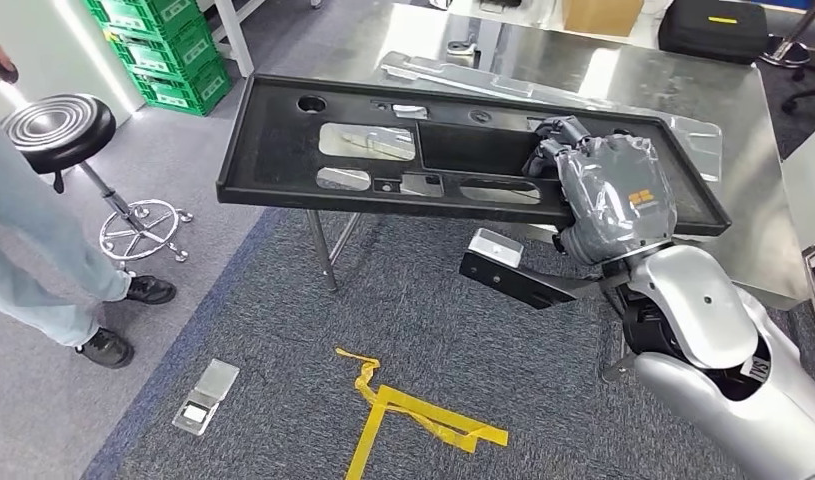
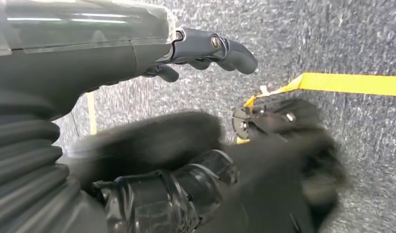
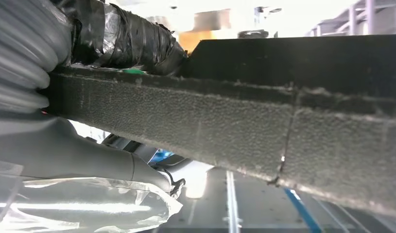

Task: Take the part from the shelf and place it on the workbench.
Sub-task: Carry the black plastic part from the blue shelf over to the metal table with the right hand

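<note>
The part is a long black panel (image 1: 283, 150) with several cut-outs. In the head view it lies level across the near side of the steel workbench (image 1: 623, 80), its left end reaching out over the carpet. My right hand (image 1: 608, 195) grips the panel's near rim toward its right end, fingers hooked over the top. The right wrist view shows the rough black rim (image 3: 234, 126) pinched between the wrapped thumb and the fingers. Whether the panel rests on the bench I cannot tell. My left hand (image 2: 89, 53) hangs over the carpet, fingers (image 2: 225, 48) loosely extended, holding nothing.
A person (image 1: 33, 240) stands at the left by a chrome stool (image 1: 58, 125). Green crates (image 1: 168, 45) are stacked behind. Yellow tape (image 1: 413, 410) and a small clear box (image 1: 205, 397) lie on the carpet. A silver metal piece (image 1: 463, 72) and a black case (image 1: 713, 25) sit on the bench.
</note>
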Robot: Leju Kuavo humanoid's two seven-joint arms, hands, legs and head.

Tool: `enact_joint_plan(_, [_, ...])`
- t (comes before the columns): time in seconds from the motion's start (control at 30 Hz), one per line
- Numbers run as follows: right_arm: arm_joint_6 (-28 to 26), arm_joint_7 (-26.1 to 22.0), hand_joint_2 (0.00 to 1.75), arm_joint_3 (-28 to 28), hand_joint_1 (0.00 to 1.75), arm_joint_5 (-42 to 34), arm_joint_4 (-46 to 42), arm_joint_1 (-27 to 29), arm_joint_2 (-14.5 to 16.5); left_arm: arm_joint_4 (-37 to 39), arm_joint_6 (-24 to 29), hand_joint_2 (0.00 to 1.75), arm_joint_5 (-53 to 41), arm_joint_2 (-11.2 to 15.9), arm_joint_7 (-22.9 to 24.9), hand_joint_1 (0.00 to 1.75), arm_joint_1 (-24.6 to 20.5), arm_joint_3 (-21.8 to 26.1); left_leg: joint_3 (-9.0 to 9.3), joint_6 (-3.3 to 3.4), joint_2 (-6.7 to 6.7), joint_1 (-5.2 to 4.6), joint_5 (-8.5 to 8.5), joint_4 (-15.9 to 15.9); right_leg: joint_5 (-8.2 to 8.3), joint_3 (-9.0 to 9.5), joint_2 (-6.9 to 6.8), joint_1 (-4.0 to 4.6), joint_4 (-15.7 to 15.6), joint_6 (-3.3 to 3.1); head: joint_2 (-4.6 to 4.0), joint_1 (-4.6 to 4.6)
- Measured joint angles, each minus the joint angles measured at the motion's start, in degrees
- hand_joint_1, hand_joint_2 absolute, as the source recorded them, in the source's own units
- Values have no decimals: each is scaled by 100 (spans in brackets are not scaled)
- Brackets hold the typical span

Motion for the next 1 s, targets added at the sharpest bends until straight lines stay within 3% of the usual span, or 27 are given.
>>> enact_joint_plan(0.03, [-1,0,175,32,175,-1,56,-46,14,1,-1,175,0,2,1,0,-1,-1,33,35,26,-17,6,-102,-10,-2,-62,16,9,29,0,9])
enact_joint_plan(0.1, [-2,2,175,108,175,-5,160,-119,48,1,0,175,0,3,1,0,11,-1,2,114,-107,-19,27,-120,-26,3,-156,17,8,93,0,26])
enact_joint_plan(0.17, [-1,36,175,193,175,-60,261,-194,81,3,0,175,1,-7,-3,0,24,-1,-14,182,-243,5,61,-137,-181,-80,80,-14,194,157,0,28])
enact_joint_plan(0.23, [11,133,175,271,175,-208,402,-278,96,5,-2,175,1,-18,-8,0,11,-2,-29,232,-377,18,88,-145,-520,-383,463,-35,842,189,0,38])
enact_joint_plan(0.3, [59,253,175,329,175,-404,625,-343,92,5,-8,175,1,-21,-4,0,-3,-2,-40,260,-529,9,101,-144,-762,-751,591,-34,1575,189,0,44])
enact_joint_plan(0.33, [92,313,175,346,175,-500,753,-363,74,5,-10,175,1,-21,8,0,-2,-2,-41,267,-610,3,106,-144,-741,-839,608,-33,1713,178,0,44])
enact_joint_plan(0.37, [140,388,175,354,175,-599,883,-383,35,5,-14,175,1,-24,28,0,3,-2,-39,271,-687,-2,111,-143,-614,-826,619,-31,1631,157,0,45])
enact_joint_plan(0.43, [239,580,175,346,175,-831,1127,-445,-84,5,-22,175,2,-32,81,0,14,-2,-35,272,-813,-7,120,-141,-182,-562,650,-14,967,83,0,46])
enact_joint_plan(0.5, [282,807,175,283,175,-1216,1375,-487,-245,5,-39,175,4,-52,132,0,23,-1,-58,241,-910,-14,135,-129,74,-285,690,19,296,2,0,44])
enact_joint_plan(0.57, [219,947,175,139,175,-1639,1589,-402,-445,6,-52,175,5,-66,185,0,42,-1,-92,235,-957,-20,133,-109,85,-191,711,33,28,9,0,41])
enact_joint_plan(0.63, [116,979,175,-27,175,-1891,1722,-229,-673,7,-55,175,5,-65,234,0,72,-2,-93,261,-953,-19,124,-113,81,-179,720,29,-11,49,0,39])
enact_joint_plan(0.77, [18,984,175,-268,175,-2014,1867,45,-1023,8,-57,175,5,-64,276,0,81,-2,-61,235,-904,-20,138,-160,93,-133,765,28,-6,20,0,37])
enact_joint_plan(1.0, [195,984,175,-810,175,-2031,2043,476,-1218,8,-56,175,-10,-63,273,0,67,-5,-40,219,-880,-29,136,-178,98,-121,783,21,-22,17,0,39])
